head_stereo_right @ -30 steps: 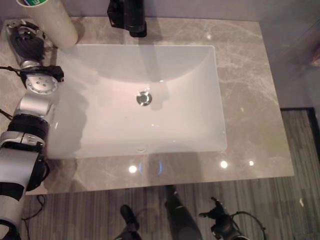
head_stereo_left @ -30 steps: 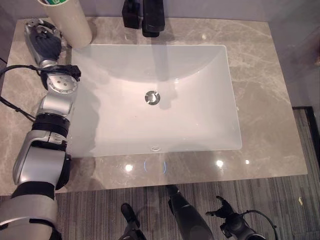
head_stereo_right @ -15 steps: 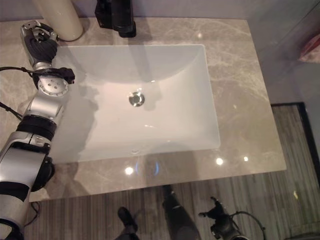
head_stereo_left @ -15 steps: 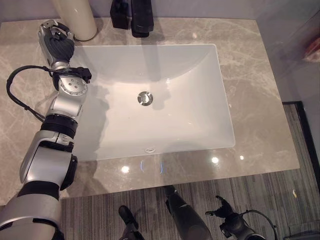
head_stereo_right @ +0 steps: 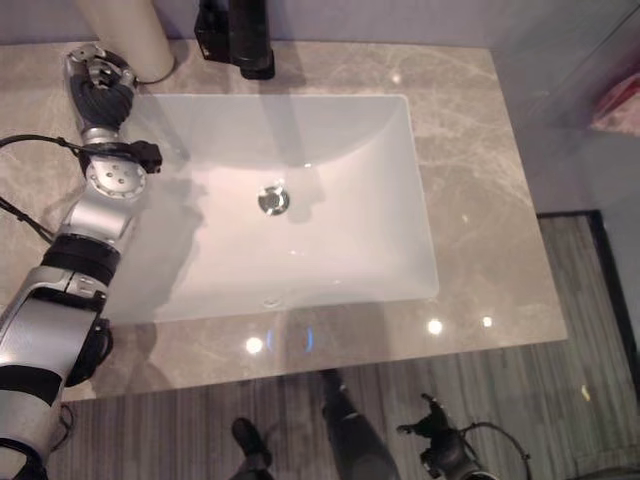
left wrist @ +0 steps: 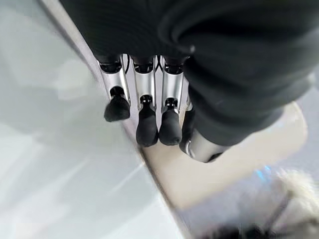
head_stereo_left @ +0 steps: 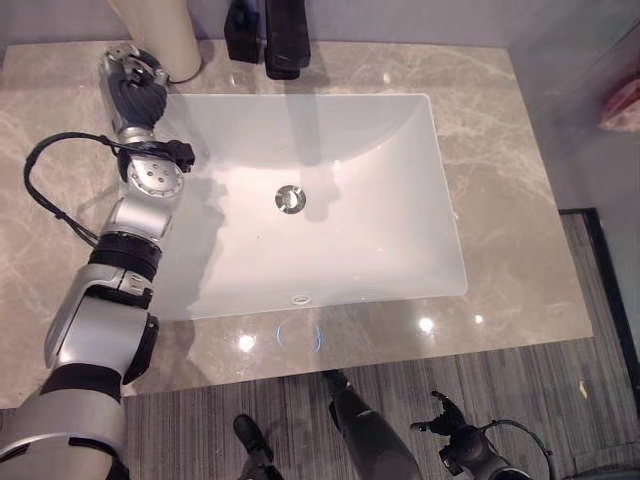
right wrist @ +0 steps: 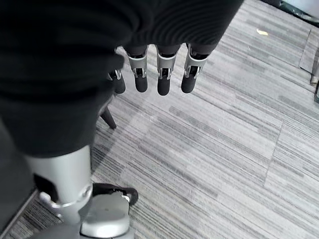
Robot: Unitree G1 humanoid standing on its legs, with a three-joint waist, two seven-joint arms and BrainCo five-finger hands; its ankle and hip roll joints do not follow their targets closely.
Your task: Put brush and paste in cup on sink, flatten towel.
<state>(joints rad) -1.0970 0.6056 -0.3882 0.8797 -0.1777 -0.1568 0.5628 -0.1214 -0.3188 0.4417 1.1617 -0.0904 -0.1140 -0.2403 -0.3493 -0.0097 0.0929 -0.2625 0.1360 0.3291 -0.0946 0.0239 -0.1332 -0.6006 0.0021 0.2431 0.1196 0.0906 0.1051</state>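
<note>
A: Tabletop [head_stereo_left: 520,180] of grey marble first, with the white sink [head_stereo_left: 330,250] sunk in its middle and a round metal drain [head_stereo_left: 290,198] at the bottom of the basin.

B: What stands along the back edge?

A: A black tap [head_stereo_left: 285,35] behind the basin, with a small black block [head_stereo_left: 241,30] just to its left. The cream cup [head_stereo_left: 160,35] stands at the far left corner.

B: And the hands?

A: The left hand [head_stereo_left: 135,85] is moving just above the counter by the rim of the sink just beside the cup, fingers [left wrist: 147,127] curled nearly shut, holding nothing. The right hand [right wrist: 159,74] hangs low over the striped floor [right wrist: 239,139], fingers relaxed, also empty.

B: Anything else around?

A: Something pink [head_stereo_left: 622,100] at the far right edge, too cut off to identify.
</note>
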